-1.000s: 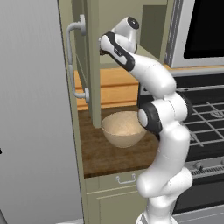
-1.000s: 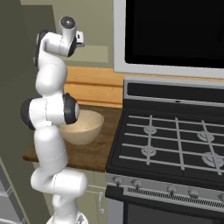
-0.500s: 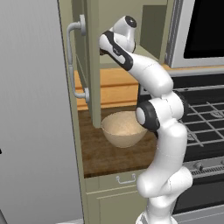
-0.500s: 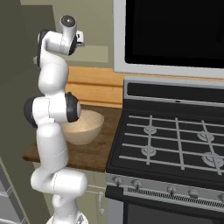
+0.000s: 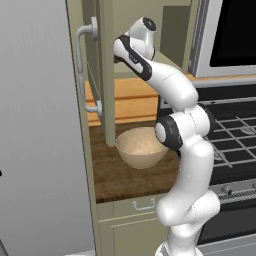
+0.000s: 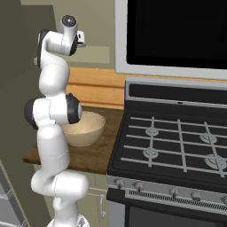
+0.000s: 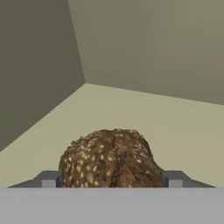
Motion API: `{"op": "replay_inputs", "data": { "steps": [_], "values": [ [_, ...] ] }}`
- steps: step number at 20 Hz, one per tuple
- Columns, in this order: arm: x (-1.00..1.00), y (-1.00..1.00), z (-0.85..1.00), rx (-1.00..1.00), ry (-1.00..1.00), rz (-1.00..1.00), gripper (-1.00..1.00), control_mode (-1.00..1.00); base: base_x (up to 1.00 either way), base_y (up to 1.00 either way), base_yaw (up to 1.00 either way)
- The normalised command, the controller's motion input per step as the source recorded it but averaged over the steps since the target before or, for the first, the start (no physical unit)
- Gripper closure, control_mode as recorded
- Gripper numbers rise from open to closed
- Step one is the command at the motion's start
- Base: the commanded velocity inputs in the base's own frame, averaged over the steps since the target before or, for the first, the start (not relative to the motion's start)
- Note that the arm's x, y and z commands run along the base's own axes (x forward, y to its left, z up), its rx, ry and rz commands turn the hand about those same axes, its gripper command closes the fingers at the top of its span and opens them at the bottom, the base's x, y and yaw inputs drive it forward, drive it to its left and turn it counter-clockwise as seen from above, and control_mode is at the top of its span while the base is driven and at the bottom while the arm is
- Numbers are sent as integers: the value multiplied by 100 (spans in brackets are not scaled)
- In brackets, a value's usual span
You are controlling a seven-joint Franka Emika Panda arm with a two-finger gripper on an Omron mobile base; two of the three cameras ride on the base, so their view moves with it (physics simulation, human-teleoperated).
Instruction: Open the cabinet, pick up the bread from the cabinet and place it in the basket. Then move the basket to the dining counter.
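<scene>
The sage-green cabinet's door [image 5: 94, 75] stands open, its curved silver handle [image 5: 81, 65] facing me. My gripper [image 7: 111, 181] is inside the cabinet at shelf height, seen from the side as a white hand [image 6: 81, 39]. It is open, with one fingertip on each side of the brown speckled bread [image 7: 109, 155], which lies on the pale shelf [image 7: 175, 127]. The bread fills the gap between the fingertips. The round tan basket [image 5: 141, 146] [image 6: 85, 128] sits below on the short dark wood top. The dining counter is out of view.
A black gas stove [image 6: 177, 142] stands right of the basket, with a dark microwave [image 6: 177, 31] above it. A tall grey fridge side [image 5: 35, 125] lies to the left. Below the wood top is a green drawer with a small handle [image 5: 145, 205].
The upper arm and wrist have shifted slightly, with the hand staying up inside the cabinet. The basket and door have not moved.
</scene>
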Motion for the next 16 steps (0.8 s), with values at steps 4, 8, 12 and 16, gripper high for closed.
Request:
{"op": "replay_inputs", "data": {
  "steps": [4,8,12,16],
  "values": [
    [0,0,-3,0,-5,0,100,-100,0,0,0],
    [-6,0,0,0,-11,-4,100,-100,0,0,0],
    [-6,-2,0,1,-17,-8,100,-100,0,0,0],
    [-33,-11,4,6,-10,-10,100,-100,0,0,0]
  ]
}}
